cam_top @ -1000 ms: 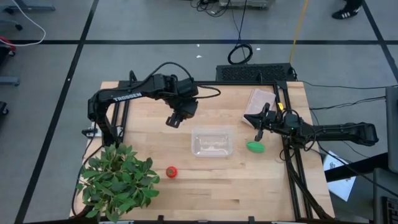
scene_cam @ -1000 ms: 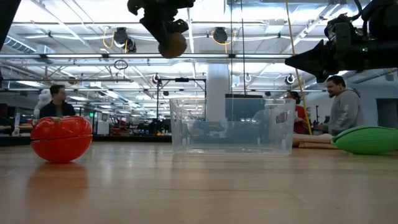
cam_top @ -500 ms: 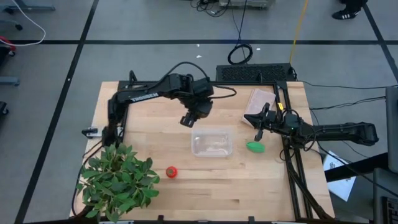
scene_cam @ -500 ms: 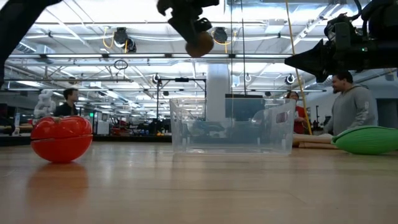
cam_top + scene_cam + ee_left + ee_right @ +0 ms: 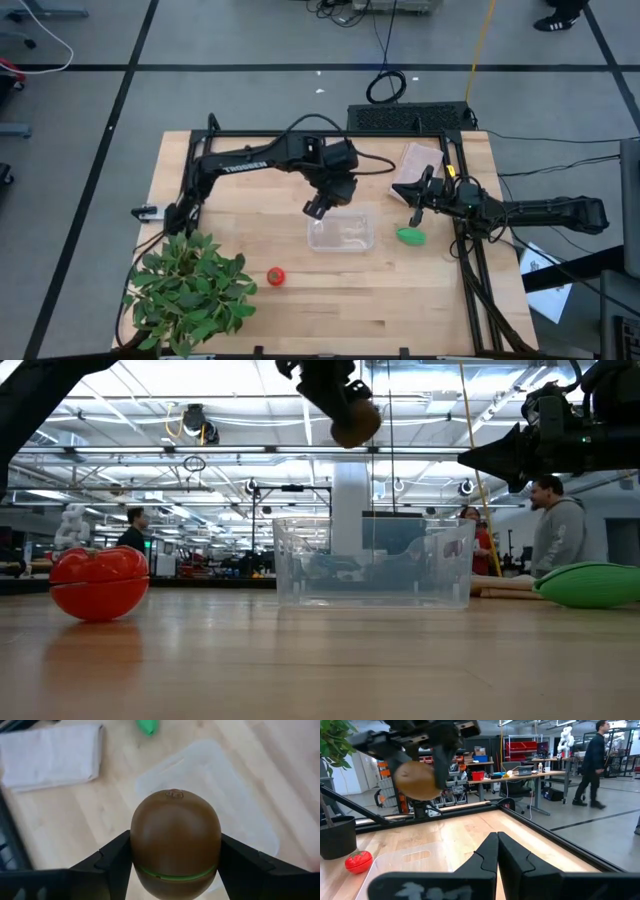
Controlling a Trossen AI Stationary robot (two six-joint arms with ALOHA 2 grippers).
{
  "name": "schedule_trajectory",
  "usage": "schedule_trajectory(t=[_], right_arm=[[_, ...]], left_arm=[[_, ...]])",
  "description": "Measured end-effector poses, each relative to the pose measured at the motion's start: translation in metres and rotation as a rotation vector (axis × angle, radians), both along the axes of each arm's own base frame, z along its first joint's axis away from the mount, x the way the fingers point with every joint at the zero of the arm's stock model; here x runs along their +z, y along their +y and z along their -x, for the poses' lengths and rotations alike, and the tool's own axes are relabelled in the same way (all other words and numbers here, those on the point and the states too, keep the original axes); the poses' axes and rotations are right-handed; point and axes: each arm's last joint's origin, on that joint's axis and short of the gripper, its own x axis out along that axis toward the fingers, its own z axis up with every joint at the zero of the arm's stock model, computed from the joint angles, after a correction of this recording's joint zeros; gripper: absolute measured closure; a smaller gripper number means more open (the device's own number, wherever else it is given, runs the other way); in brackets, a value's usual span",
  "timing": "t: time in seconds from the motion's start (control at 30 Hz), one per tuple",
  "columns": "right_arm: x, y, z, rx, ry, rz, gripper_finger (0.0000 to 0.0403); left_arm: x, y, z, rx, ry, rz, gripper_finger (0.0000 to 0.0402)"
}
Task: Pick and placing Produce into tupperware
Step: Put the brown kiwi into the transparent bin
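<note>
My left gripper (image 5: 315, 208) is shut on the brown kiwi (image 5: 175, 840) and hangs high over the left far corner of the clear tupperware (image 5: 341, 230). In the low view the kiwi (image 5: 355, 422) is well above the tupperware (image 5: 372, 565). The green oblong piece (image 5: 411, 236) lies on the table right of the tupperware. The red tomato (image 5: 275, 276) sits on the table to its near left. My right gripper (image 5: 415, 210) is shut and empty, just beyond the green piece; its fingers meet in its wrist view (image 5: 497, 845). My left gripper pinches the kiwi between its two fingers, one finger (image 5: 112, 857) on each side of its lower half (image 5: 175, 870), just above and on the green band. The fingers point down from above. The kiwi is lifted clear, its stem end facing down toward the tupperware.
A leafy green plant (image 5: 190, 290) fills the near left corner. A pinkish-tan flat packet (image 5: 420, 160) lies at the far right, beside my right gripper. Black frame rails run along the left, far and right edges. Bare wood lies in front of the tupperware.
My left gripper has carried the kiwi toward the table's right and slightly toward the near edge, from left of the tupperware to over its left far corner, staying shut on it. The right arm and the other pieces have kept still.
</note>
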Motion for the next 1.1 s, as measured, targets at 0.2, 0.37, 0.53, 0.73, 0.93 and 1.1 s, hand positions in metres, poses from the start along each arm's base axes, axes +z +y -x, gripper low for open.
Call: schedule_trajectory(t=[0.2, 0.37, 0.53, 0.73, 0.93, 1.1], right_arm=[[0.0, 0.0, 0.0, 0.0, 0.002, 0.0, 0.0403], [0.0, 0.0, 0.0, 0.001, 0.004, -0.001, 0.0403], [-0.001, 0.0, -0.001, 0.0, 0.012, -0.002, 0.0403], [-0.002, 0.0, -0.001, 0.001, 0.018, -0.003, 0.0403], [-0.002, 0.0, -0.001, 0.0, 0.019, -0.003, 0.0403], [-0.002, 0.0, -0.001, 0.001, 0.019, -0.003, 0.0403]], left_arm=[[-0.005, -0.007, -0.007, -0.013, -0.013, 0.012, 0.0161], [-0.024, -0.007, -0.015, 0.001, 0.045, 0.053, 0.0161], [-0.046, -0.008, -0.024, 0.011, 0.112, 0.084, 0.0161], [-0.054, -0.011, -0.027, 0.003, 0.139, 0.092, 0.016], [-0.055, -0.011, -0.027, 0.02, 0.147, 0.119, 0.016], [-0.066, -0.013, -0.025, 0.016, 0.188, 0.145, 0.016]])
